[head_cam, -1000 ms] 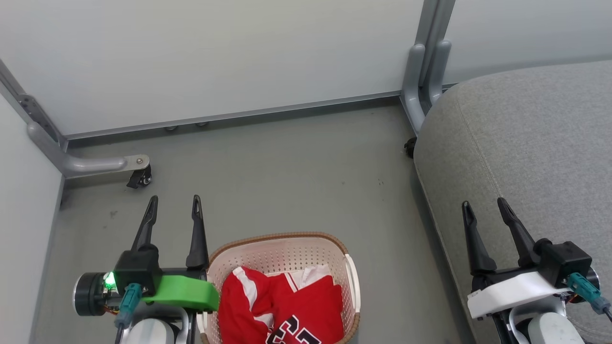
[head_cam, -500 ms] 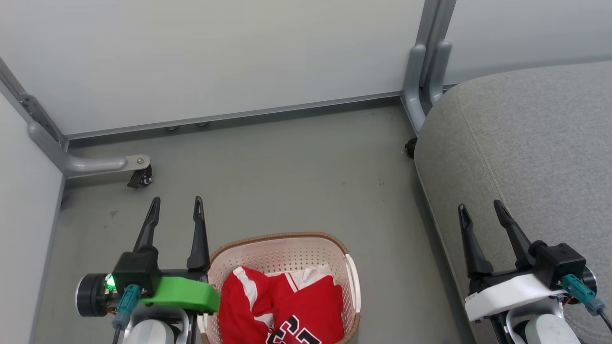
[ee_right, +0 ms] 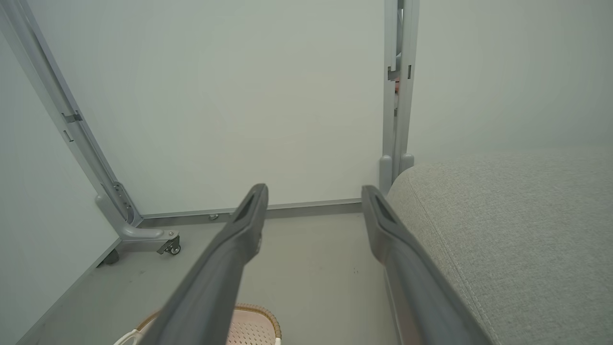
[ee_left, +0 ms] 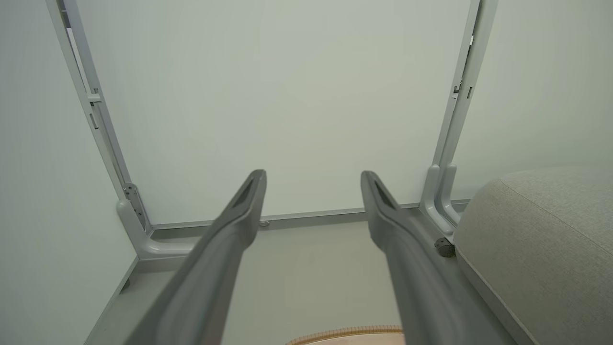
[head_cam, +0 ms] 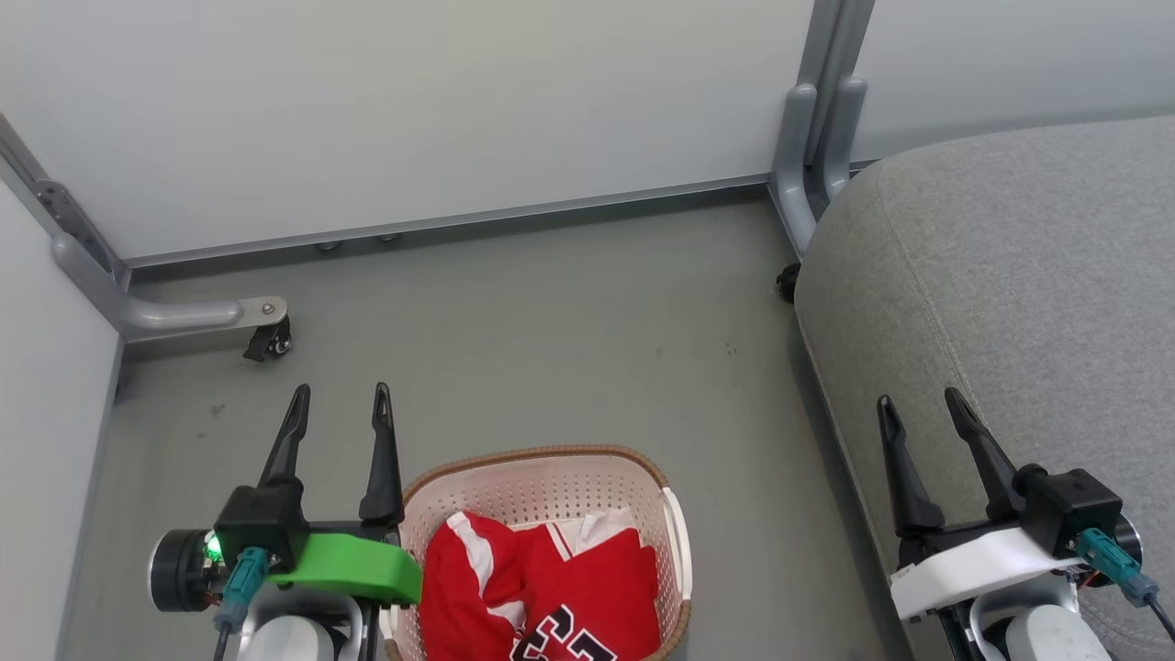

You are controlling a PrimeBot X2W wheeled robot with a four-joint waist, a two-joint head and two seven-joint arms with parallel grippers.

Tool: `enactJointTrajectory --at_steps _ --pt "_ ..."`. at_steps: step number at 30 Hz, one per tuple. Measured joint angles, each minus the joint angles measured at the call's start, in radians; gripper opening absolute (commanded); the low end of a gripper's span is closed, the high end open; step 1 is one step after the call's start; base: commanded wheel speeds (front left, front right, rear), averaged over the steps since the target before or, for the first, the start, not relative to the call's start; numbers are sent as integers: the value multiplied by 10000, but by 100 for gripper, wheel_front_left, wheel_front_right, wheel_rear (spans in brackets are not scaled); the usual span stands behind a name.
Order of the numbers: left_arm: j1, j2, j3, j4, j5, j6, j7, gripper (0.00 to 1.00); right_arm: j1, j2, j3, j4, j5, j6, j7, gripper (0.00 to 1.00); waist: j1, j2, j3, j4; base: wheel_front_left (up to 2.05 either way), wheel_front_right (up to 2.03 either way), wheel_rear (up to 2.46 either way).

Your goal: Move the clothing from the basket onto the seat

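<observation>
At the head view's bottom, crumpled red clothing [head_cam: 560,588] with white stripes and numerals is seen in the basket [head_cam: 542,456], the left gripper [head_cam: 339,393] beside its rim and the right gripper [head_cam: 918,397] at the seat [head_cam: 1010,275] edge. Along the left wrist view, the jaws are spread wide and empty above the rim. Along the right wrist view they are likewise spread, with bare floor [ee_right: 311,268] shown between basket and seat.

Grey floor [head_cam: 551,349]: basket [head_cam: 551,487] at 6 o'clock edge, seat [head_cam: 1010,275] along 3 o'clock side, partition foot [head_cam: 174,317] w/ caster [head_cam: 266,343] at 10, 2nd caster [head_cam: 786,283] at 1.
</observation>
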Motion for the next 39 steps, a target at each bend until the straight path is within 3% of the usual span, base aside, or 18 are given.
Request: enactJointTrajectory --at_steps 6,17,25,39 --pt "-70 0 -19 84 0 -100 0 100 -19 0 33 -29 2 0 0 100 0 0 112 -45 0 0 0" --pt "-1130 6 -299 798 322 -725 -2 100 -560 0 221 -399 -4 0 -2 100 0 0 806 -405 0 0 0" --pt "-2303 211 -671 1960 629 -1127 -2 100 -1605 2 621 -792 -82 0 -2 100 0 0 1813 -934 0 0 0" --pt "-4112 702 -1760 4291 940 -1335 -2 100 -2994 -10 965 -1388 -13 0 -2 100 1 0 3922 -1984 0 0 0"
